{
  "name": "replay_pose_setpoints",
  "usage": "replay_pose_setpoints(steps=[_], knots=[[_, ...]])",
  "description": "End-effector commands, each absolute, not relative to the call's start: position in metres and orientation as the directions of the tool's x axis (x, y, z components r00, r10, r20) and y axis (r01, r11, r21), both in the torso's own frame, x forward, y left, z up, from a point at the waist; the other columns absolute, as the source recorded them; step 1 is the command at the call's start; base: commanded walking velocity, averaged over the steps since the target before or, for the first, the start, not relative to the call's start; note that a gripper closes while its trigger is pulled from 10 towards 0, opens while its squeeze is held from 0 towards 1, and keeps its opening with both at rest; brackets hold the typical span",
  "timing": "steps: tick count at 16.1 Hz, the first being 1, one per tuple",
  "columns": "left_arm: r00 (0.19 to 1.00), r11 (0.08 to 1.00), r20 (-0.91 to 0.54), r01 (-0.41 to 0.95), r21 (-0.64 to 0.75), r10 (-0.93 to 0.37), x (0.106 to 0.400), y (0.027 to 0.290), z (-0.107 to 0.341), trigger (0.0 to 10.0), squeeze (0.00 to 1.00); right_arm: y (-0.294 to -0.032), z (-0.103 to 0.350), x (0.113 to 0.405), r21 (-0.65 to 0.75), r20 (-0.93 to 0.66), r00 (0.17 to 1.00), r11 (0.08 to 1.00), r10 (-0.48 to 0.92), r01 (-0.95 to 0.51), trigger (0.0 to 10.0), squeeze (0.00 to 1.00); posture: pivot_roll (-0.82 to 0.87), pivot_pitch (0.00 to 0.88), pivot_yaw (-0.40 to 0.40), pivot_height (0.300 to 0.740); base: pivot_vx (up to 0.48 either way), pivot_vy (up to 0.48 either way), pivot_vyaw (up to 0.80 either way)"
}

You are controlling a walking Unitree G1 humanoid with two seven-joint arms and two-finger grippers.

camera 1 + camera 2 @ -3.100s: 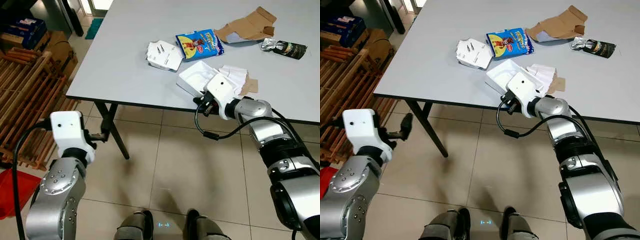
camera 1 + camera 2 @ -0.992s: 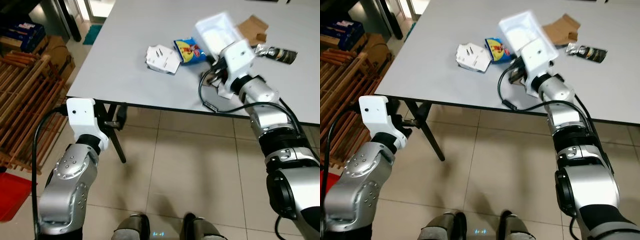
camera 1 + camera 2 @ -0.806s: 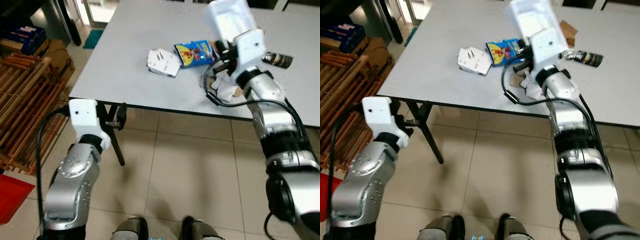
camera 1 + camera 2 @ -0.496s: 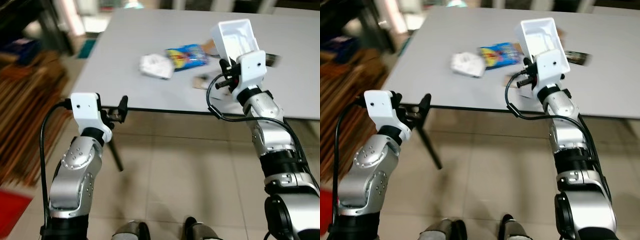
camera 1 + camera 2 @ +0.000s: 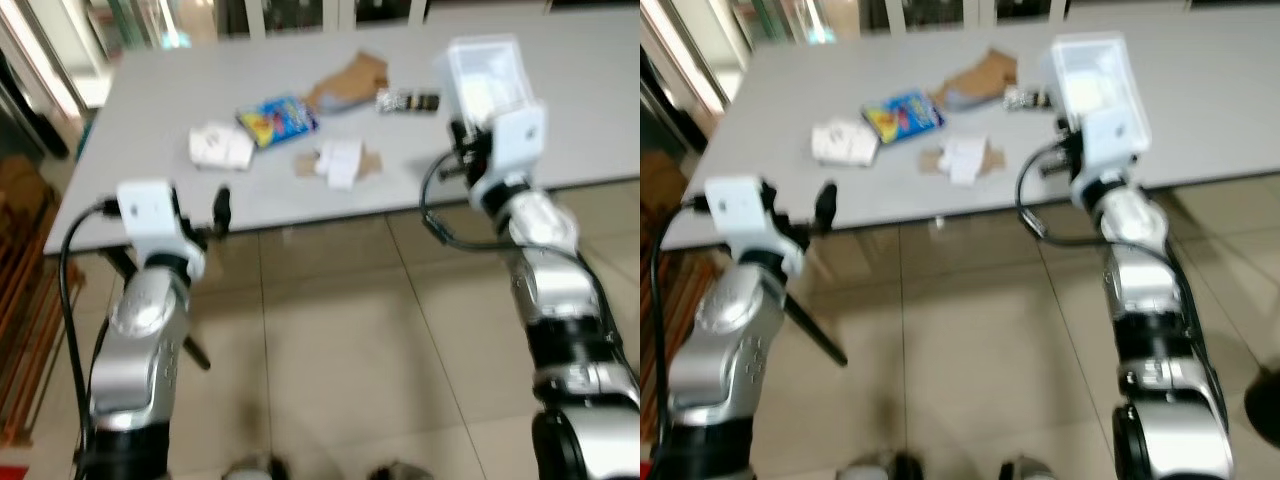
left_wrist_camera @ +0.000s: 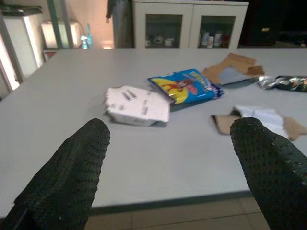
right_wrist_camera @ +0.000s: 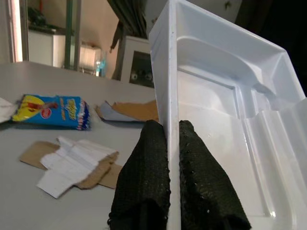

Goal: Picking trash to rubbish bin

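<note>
White plastic tray (image 5: 1092,72) is held on edge above the grey table (image 5: 1200,110) edge, long axis running up and away, cavity facing the camera. Right gripper (image 7: 167,139) fingers pinch its rim. Left gripper (image 6: 170,148) fingers stand wide apart, holding nothing.

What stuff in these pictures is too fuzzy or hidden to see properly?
- Print on the blue snack packet: head views are motion-blurred.
- Label of the dark foil wrapper: cut off by the left wrist view's edge.
- Far side of the white plastic tray: the tray's own wall hides it, right wrist view.
- Items inside the white cabinet: too small.
</note>
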State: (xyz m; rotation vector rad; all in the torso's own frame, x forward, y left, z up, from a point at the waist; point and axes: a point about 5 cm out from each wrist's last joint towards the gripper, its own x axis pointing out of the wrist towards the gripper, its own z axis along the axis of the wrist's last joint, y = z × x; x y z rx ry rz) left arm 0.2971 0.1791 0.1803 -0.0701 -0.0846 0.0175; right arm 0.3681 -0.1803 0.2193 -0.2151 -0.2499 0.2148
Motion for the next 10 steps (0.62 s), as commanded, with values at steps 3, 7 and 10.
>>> replay_pose_setpoints(steps=[3, 7, 10], knots=[[0.995, 0.997, 0.080, -0.059, -0.053, 0.063, 0.2966, 0.1877, 0.1803, 10.0, 0.00, -0.1726, 0.2261, 0.3666, -0.234, 0.242, 0.935, 0.951, 0.260, -0.204, 10.0, 0.00, -0.06, 0.114, 0.059, 0.740, 0.390, 0.209, 0.00], [0.995, 0.997, 0.073, -0.066, -0.045, 0.069, 0.2973, 0.1878, 0.1798, 10.0, 0.00, -0.1717, 0.2242, 0.3659, -0.232, 0.233, 0.937, 0.951, 0.261, -0.207, 10.0, 0.00, -0.06, 0.114, 0.059, 0.740, 0.341, 0.337, 0.00], [0.995, 0.997, 0.068, -0.067, -0.042, 0.070, 0.2975, 0.1869, 0.1791, 10.0, 0.00, -0.1687, 0.2243, 0.3654, -0.235, 0.233, 0.934, 0.948, 0.270, -0.215, 10.0, 0.00, -0.06, 0.116, 0.060, 0.740, 0.329, 0.349, 0.00]])
